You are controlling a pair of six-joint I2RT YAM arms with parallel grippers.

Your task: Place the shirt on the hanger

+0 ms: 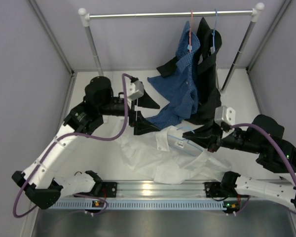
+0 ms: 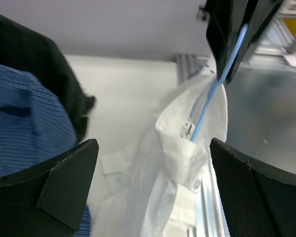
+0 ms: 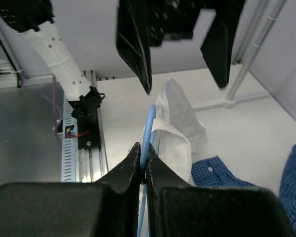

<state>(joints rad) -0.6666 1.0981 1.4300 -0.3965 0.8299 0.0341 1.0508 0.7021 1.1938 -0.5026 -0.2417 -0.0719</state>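
Presently: right jaws clenched on the thin wire of the hanger, which ran from them into the collar of the shirt. The shirt hung in the air on the hanger below and between both sets of jaws, its collar just ahead of the left jaws, which stood released and wide, holding nothing, facing the right jaws across that collar. Beyond both sets, a blue checked shirt and a black garment hung from a rail.
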